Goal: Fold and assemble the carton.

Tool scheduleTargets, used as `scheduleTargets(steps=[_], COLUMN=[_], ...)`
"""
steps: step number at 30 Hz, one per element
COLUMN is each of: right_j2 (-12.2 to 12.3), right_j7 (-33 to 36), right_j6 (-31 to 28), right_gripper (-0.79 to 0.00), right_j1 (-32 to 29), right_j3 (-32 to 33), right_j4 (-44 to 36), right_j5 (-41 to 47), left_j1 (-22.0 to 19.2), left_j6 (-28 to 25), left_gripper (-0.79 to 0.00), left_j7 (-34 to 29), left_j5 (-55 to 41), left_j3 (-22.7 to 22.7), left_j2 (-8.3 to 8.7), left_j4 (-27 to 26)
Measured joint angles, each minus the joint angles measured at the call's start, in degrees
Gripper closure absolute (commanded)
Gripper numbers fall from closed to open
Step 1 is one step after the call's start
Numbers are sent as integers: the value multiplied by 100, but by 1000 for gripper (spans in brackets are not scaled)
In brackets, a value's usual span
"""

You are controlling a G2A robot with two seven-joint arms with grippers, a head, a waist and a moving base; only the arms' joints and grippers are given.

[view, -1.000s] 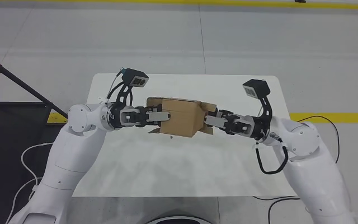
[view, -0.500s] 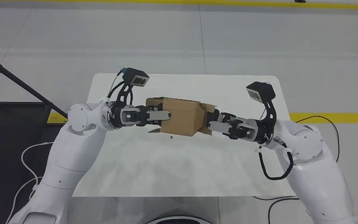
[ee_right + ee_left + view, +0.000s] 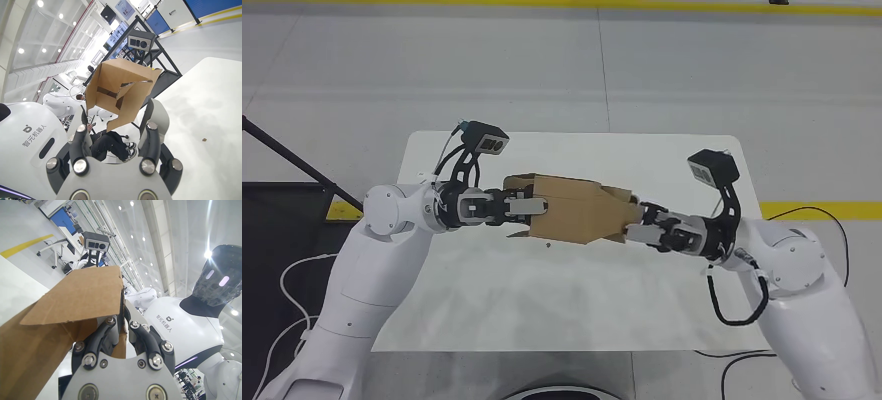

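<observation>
Left claw (image 3: 122,315): clamping the carton (image 3: 577,208) by a wall at its left end and holding it aloft.
Right claw (image 3: 116,108): gaping wide, gripping nothing, facing the carton's open right end.
Carton: hanging over the table (image 3: 542,310), midway between both arms.
Change: right claw is backing off toward the table's right edge. The flaps (image 3: 620,198) are splaying outward where it was touching a second ago.
Meaning: that end is probably standing ready for folding, with nothing closed yet.
Edges: lowest flap tip is poking between the right fingers (image 3: 153,113), seemingly apart from them.
Room: carton is sitting well in from every table edge.
</observation>
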Motion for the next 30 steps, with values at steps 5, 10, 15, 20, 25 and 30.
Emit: scheduleTargets(steps=[5,10,15,20,25,30], right_j2=[-20,-47,-67,-85,-105,-130], right_j7=[199,290,278,212,212,273], right_j6=[-10,-16,58,154,170,151], right_gripper=[-406,-400,-422,-416,-385,-351], right_j1=[141,307,415,490,547,629], right_j3=[-122,-256,-342,-401,-468,-549], right_j4=[93,170,193,221,296,414], right_j5=[242,346,309,265,324,441], left_j1=[-2,9,17,28,28,33], left_j6=[-11,-7,-16,-27,-40,-50], left_gripper=[0,0,0,0,0,0], left_j7=[3,12,-13,-29,-47,-62], left_j5=[-1,13,0,4,-24,-30], left_j3=[1,-8,-15,-3,-14,-27], left_j2=[-6,-8,-11,-16,-19,-21], left_j4=[12,17,14,12,8,-3])
